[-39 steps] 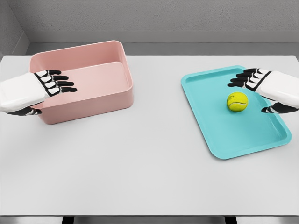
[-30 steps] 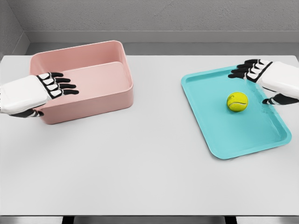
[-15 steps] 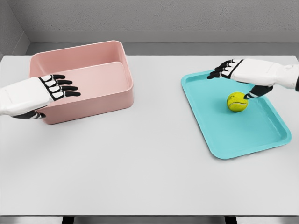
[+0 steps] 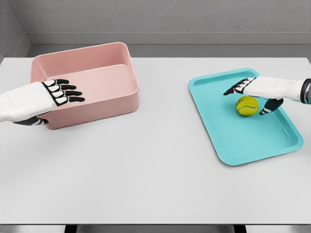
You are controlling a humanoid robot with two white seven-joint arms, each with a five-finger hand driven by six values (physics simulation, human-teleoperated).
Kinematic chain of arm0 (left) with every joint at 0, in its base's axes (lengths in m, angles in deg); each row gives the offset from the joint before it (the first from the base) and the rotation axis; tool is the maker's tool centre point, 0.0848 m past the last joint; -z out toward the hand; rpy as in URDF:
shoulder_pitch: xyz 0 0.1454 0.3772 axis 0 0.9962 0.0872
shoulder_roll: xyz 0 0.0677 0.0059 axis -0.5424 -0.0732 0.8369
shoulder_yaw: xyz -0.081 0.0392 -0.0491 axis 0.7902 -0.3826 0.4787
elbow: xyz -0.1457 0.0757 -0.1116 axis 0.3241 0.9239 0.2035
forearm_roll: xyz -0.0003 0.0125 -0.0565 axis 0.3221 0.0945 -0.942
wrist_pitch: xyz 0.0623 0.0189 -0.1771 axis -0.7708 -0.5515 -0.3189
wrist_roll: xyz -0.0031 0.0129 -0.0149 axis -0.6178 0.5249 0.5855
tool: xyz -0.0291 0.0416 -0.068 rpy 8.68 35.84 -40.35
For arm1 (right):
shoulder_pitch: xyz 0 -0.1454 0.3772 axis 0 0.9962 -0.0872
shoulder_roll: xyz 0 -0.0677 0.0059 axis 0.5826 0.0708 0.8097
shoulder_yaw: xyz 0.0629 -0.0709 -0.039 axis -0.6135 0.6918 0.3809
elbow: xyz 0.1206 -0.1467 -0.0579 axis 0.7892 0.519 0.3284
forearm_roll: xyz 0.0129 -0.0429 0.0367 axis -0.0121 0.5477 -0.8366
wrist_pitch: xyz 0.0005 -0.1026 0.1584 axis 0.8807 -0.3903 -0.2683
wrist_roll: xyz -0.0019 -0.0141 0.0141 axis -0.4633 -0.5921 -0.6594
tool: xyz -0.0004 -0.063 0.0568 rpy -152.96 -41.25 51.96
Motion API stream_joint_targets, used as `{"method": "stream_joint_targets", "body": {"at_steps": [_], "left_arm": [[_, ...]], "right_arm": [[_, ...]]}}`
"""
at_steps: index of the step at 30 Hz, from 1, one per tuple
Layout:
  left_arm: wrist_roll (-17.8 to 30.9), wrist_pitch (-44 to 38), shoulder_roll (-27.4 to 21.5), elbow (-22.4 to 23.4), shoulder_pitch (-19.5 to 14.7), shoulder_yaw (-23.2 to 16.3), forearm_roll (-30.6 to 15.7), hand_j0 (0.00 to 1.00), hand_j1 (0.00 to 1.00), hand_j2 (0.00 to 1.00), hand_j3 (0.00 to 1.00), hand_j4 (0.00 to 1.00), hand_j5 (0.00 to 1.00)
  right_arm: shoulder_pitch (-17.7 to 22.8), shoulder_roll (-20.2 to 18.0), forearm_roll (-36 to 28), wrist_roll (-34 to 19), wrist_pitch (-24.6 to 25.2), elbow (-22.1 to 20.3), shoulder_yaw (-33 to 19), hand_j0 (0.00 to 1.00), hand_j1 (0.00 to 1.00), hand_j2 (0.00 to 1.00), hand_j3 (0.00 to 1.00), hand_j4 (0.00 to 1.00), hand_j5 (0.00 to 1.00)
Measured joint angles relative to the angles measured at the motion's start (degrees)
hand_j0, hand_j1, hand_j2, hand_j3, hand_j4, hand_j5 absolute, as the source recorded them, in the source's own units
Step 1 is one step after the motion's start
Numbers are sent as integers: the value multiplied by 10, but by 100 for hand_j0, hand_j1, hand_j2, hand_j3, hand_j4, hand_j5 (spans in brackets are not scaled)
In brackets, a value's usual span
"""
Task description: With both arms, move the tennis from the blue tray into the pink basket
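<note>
White table (image 4: 146, 160) with everything placed relative to the blue tray (image 4: 233, 145), which sits toward the table's right side, long axis angled a bit. Tennis ball (image 4: 247, 106) lies inside the tray, in its far half, resting on the tray floor. Right hand (image 4: 260, 90) comes in from the right edge and is over the tray's far half, directly above and just behind the ball; fingers extended, pointing left past the ball toward the tray's far left corner, thumb (image 4: 268, 107) hanging down on the ball's right side, just beside it. Fingers not closed around the ball, no grasp; whether palm or thumb touches the ball cannot tell. Pink basket (image 4: 121, 99) is well left of the tray, across a bare stretch of table, upright, with nothing visible inside. Left hand (image 4: 48, 94) is on the far side of the basket from the tray, over the basket's near left rim, fingers straight and slightly spread, pointing right over the basket's inside, holding nothing.
</note>
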Motion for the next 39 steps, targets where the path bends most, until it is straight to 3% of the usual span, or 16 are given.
{"method": "stream_joint_targets", "body": {"at_steps": [19,24,25,27,39], "left_arm": [[0,0,1,-1,-1,-4,0,100,100,100,100,100,100],[0,0,1,0,-1,-4,0,100,100,100,100,100,100],[0,0,1,0,-1,-4,0,100,100,100,100,100,100],[0,0,1,0,-1,-4,0,100,100,100,100,100,100],[0,0,1,1,-2,-4,-1,100,100,100,100,100,100]], "right_arm": [[-18,51,36,0,0,97,13,99,99,99,99,99,99],[-18,57,40,0,0,105,13,99,99,99,99,99,99],[-18,57,40,0,0,105,13,97,97,97,97,97,97],[-18,58,40,0,0,105,13,83,83,83,83,83,83],[-18,57,39,0,0,103,13,64,64,64,64,64,64]]}}
